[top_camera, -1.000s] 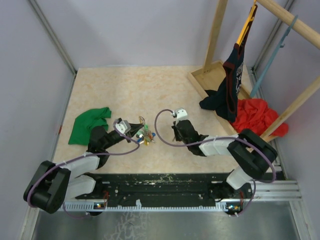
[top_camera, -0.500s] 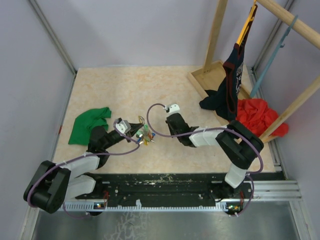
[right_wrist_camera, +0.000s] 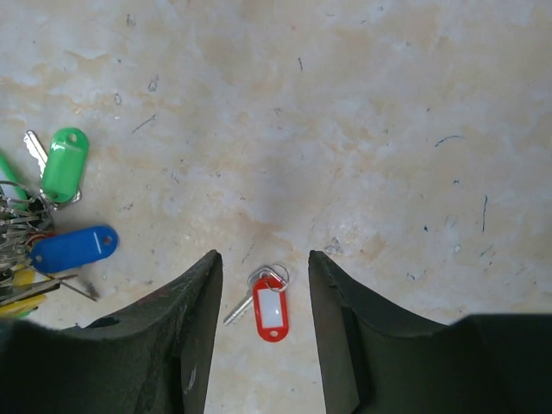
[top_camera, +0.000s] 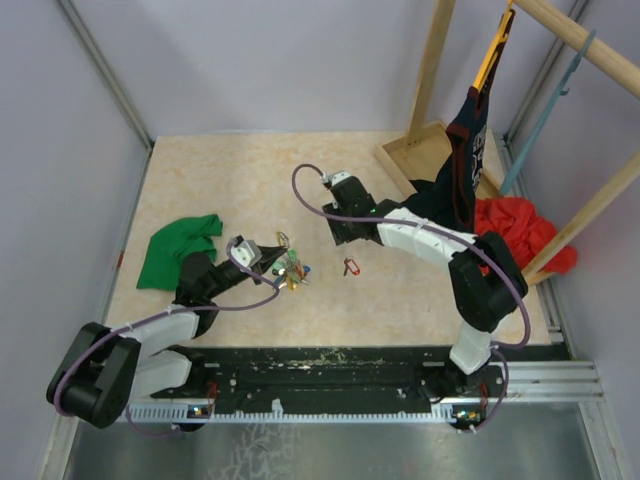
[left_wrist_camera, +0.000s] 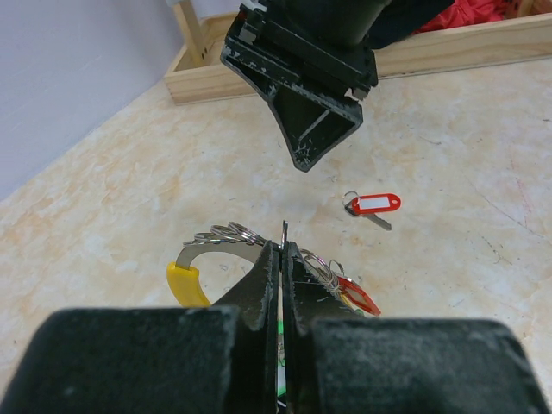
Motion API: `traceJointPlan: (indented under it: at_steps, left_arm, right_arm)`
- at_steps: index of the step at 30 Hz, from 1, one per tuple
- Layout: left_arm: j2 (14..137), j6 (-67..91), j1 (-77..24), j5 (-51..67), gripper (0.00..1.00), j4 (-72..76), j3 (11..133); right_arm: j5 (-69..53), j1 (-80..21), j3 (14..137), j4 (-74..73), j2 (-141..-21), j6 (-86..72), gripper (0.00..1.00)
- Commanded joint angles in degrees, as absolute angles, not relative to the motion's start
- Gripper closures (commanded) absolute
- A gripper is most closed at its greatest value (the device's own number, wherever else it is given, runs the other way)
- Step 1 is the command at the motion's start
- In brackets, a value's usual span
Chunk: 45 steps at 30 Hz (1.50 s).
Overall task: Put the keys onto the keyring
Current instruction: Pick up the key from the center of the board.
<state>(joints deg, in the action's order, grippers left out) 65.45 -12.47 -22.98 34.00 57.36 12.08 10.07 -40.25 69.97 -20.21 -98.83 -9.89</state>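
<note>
The right gripper (right_wrist_camera: 261,256) hangs with its jaws partly open and nothing between them, fingers pointing down at the table (top_camera: 250,170). A single red-tagged key (right_wrist_camera: 269,310) lies flat just below the gap, its small split ring and silver blade at the upper end of the tag. In the overhead view that key (top_camera: 350,267) rests alone on the bare surface, near the bunch but clearly apart from it. The left gripper (left_wrist_camera: 280,252) is pinched tight on the thin wire of the keyring (left_wrist_camera: 226,235), holding the bunch low over the table. A yellow tag (left_wrist_camera: 185,285) and another red tag (left_wrist_camera: 358,297) hang from it, and a green tag (right_wrist_camera: 65,164) and a blue tag (right_wrist_camera: 73,248) splay out beside them. The step in hand looks like the pickup of the loose key. Next the right arm would need to drop straight down and close on the tag or the blade — a flat, thin thing that may skid — then carry it across to the held ring.
</note>
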Motion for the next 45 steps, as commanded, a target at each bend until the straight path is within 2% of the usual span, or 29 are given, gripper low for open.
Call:
traceJointPlan:
  at_steps: [1,9,15,36,45]
  left_arm:
    - [64.3,-12.6,-22.7,34.1,1.00,59.1,12.7]
    - [64.8,-12.3,-22.7,34.7,1.00,58.9,13.0]
    - [65.2,-12.2,-22.7,35.0,1.00,58.7,13.3]
    - [66.0,-11.6,-22.7,35.9,1.00,58.7,13.8]
    - [66.8,-11.4,-22.8,36.3,1.00,58.7,14.1]
  right_arm:
    - [-1.5,-35.3,74.8,-32.6,-101.2,-7.6,0.55]
    - [-18.1,-27.5,78.2,-36.3,-107.2,-7.4,0.53]
    - [-24.9,-25.5,79.8,-36.8,-112.1,-6.2,0.55]
    - [-28.9,-25.0,78.9,-33.6,-114.4,-6.9,0.79]
    - [-28.7,-25.0,79.6,-34.1,-115.8,-6.7,0.80]
